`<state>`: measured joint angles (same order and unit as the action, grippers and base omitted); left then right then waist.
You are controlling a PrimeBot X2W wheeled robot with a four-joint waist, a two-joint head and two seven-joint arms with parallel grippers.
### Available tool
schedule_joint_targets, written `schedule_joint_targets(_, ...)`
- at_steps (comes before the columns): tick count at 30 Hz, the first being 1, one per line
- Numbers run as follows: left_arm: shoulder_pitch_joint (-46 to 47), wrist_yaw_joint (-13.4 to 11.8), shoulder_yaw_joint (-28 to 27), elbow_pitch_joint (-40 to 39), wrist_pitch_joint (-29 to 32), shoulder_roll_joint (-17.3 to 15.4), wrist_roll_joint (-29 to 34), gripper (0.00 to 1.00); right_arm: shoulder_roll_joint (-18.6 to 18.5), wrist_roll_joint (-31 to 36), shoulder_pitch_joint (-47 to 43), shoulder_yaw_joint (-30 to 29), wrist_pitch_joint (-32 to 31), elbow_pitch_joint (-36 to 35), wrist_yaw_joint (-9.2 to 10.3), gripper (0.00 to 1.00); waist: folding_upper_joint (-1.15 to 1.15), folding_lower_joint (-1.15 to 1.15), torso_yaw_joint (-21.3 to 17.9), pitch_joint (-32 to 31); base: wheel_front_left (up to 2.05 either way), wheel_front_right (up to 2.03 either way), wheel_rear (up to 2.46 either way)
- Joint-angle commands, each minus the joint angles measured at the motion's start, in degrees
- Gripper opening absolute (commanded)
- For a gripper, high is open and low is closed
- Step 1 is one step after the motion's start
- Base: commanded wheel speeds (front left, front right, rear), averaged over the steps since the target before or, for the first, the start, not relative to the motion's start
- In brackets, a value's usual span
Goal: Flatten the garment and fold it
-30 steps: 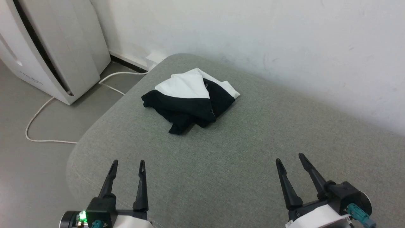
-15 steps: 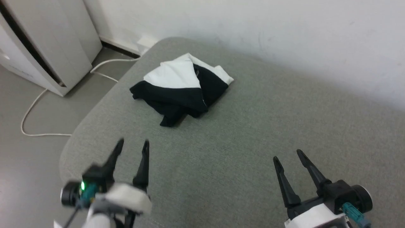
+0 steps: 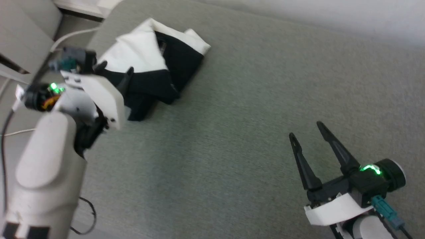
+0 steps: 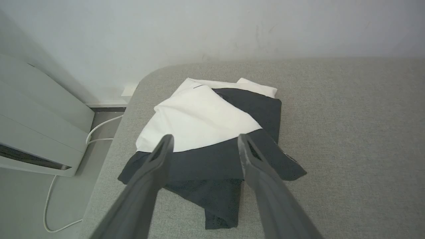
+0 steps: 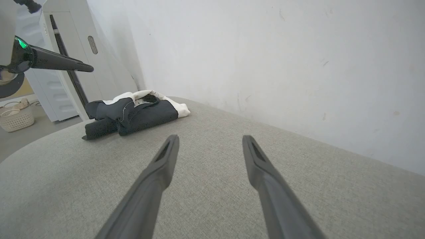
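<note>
The garment [image 3: 156, 71] lies crumpled in a heap at the far left of the grey cushioned surface [image 3: 232, 132], white cloth on top and black cloth beneath; its chest print is hidden. My left gripper [image 3: 114, 71] hovers open over the heap's near edge, nothing between its fingers; the left wrist view shows the garment [image 4: 206, 132] just beyond the open left gripper [image 4: 204, 141]. My right gripper [image 3: 307, 129] hangs open over bare cushion at the lower right, far from the shirt. From the right wrist, the garment [image 5: 132, 113] is well ahead of the open right gripper [image 5: 209, 137].
A white appliance [image 4: 33, 132] stands on the floor left of the cushion, with a white cable [image 4: 96, 127] running past it. A white wall [image 5: 265, 66] backs the cushion. A pale basket [image 5: 16, 118] sits on the floor. The cushion's rounded corner [image 4: 146, 76] lies just behind the garment.
My left arm has reached forward to just above the garment. The head camera has tilted down and turned. The right gripper has stayed low at the right, still open.
</note>
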<state>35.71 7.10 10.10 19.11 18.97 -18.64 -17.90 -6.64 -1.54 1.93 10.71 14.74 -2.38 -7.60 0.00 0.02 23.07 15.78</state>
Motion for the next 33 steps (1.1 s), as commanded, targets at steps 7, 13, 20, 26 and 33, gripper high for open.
schedule_joint_targets(7,10.52,0.37,7.77,8.74,13.78,-9.91,-12.91,1.0,-0.3,0.06,3.34,0.46,0.26,-2.79,0.11,1.0,0.0,-0.02,-10.28,11.08,0.0,0.0,0.0)
schedule_joint_targets(13,11.41,0.38,11.67,12.93,21.79,-13.84,-21.04,1.0,0.15,-0.03,3.66,0.47,0.26,-2.66,0.11,1.0,0.0,-0.02,-11.87,12.51,0.0,0.0,0.0)
schedule_joint_targets(20,8.99,0.38,13.35,14.19,26.34,-14.73,-29.19,0.0,0.36,0.1,3.7,0.08,0.26,-2.07,0.11,1.0,0.0,-0.02,-11.66,12.42,0.0,0.0,0.0)
schedule_joint_targets(26,9.45,0.38,11.4,12.48,16.25,-16.06,-31.18,0.0,0.54,-0.03,3.73,-0.52,0.26,-0.78,0.11,1.0,0.0,-0.02,-10.57,9.32,0.0,0.0,0.0)
schedule_joint_targets(33,13.64,0.38,7.57,12.94,1.53,-18.76,-29.35,0.0,1.2,-0.7,3.89,-2.27,0.26,0.25,0.11,1.0,0.0,-0.02,-10.54,3.36,0.0,0.0,0.0)
